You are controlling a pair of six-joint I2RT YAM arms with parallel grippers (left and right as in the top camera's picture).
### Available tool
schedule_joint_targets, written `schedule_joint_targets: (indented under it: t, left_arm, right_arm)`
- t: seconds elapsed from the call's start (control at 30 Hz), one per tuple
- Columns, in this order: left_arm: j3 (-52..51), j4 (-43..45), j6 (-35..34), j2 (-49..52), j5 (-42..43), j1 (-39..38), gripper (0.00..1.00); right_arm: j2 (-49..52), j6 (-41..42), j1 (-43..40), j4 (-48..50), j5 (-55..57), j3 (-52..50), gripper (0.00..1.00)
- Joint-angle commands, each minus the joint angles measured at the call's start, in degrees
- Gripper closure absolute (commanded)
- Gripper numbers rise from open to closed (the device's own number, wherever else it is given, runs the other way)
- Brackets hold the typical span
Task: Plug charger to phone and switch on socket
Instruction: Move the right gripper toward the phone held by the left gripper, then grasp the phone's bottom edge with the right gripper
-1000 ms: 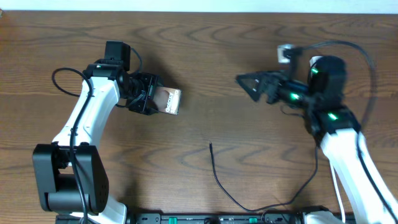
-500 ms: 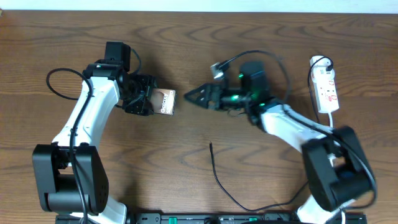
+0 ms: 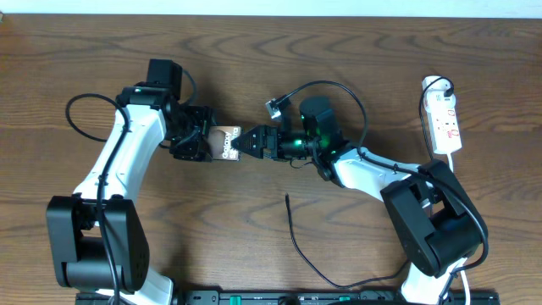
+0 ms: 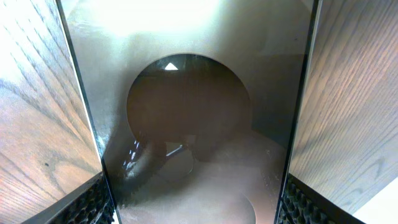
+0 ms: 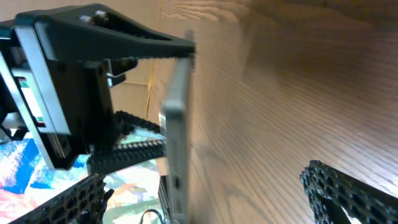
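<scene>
Just beside the phone [image 3: 224, 142] edge, right tool [image 3: 245, 144] gapes.

A robotics lab bench, by the look — two white-and-black robot arms [image 3: 118, 161] fixed at a wood-grain table [image 3: 254, 51].

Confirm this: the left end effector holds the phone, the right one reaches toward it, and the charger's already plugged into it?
Not plugged in: the overhead view shows the charger lying loose on the table, apart from the phone. The left end effector holds the phone; the right end effector reaches toward it.
</scene>
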Motion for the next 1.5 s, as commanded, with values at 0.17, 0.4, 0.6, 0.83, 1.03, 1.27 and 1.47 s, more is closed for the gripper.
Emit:
schedule_joint_targets:
  t: [0.17, 0.4, 0.6, 0.83, 1.03, 1.27, 1.47]
  left_arm:
    - [1.4, 0.1, -2.3, -1.0, -0.7, -3.2, 0.93]
    - [1.4, 0.1, -3.5, -1.0, -0.7, -5.6, 0.93]
    - [1.4, 0.2, -3.7, -1.0, -0.7, -6.2, 0.93]
    - [1.4, 0.0, -3.8, -1.0, 0.0, -7.5, 0.94]
    - [1.4, 0.1, -4.2, -1.0, 0.5, -8.8, 0.93]
    - [1.4, 0.5, -5.2, -1.0, 1.5, -9.2, 0.93]
    - [1.4, 0.5, -5.2, -1.0, 1.5, -9.2, 0.93]
  right_arm:
    - [0.0, 5.1, 2.5, 0.6, 1.7, 0.7, 0.01]
    - [0.0, 5.4, 3.7, 0.7, 2.9, 0.7, 0.15]
    - [0.0, 5.4, 3.9, 1.0, 2.9, 0.7, 0.39]
    - [0.0, 5.4, 3.9, 1.4, 3.1, 0.7, 0.62]
    - [0.0, 5.4, 3.9, 1.4, 3.1, 0.7, 0.7]
    - [0.0, 5.4, 3.9, 1.4, 3.1, 0.7, 0.78]
    - [0.0, 5.4, 3.9, 1.3, 3.1, 0.7, 0.84]
